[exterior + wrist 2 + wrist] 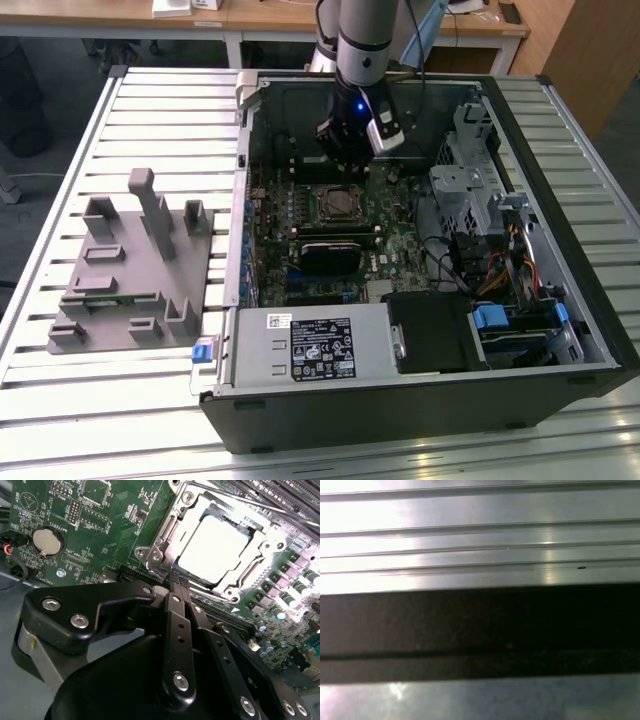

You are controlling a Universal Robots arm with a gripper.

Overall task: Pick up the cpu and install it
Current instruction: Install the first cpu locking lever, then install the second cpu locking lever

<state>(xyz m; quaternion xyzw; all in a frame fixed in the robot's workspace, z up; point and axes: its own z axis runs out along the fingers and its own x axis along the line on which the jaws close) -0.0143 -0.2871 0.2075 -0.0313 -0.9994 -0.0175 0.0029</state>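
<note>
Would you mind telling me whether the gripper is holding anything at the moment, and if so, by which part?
Nothing is held: the gripper is shut and empty, and the cpu sits in the motherboard socket.

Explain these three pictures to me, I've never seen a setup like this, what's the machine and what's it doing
The machine is a robot arm ending in a gripper. The exterior view looks down on an open computer case on a slatted metal table, with a grey holder block on that view's left. The arm reaches into the case above the motherboard. The two wrist views ride on the arm. The second wrist view shows the gripper, closed and holding nothing, near the silver cpu, which sits in its socket. The first wrist view shows metal slats.
</note>
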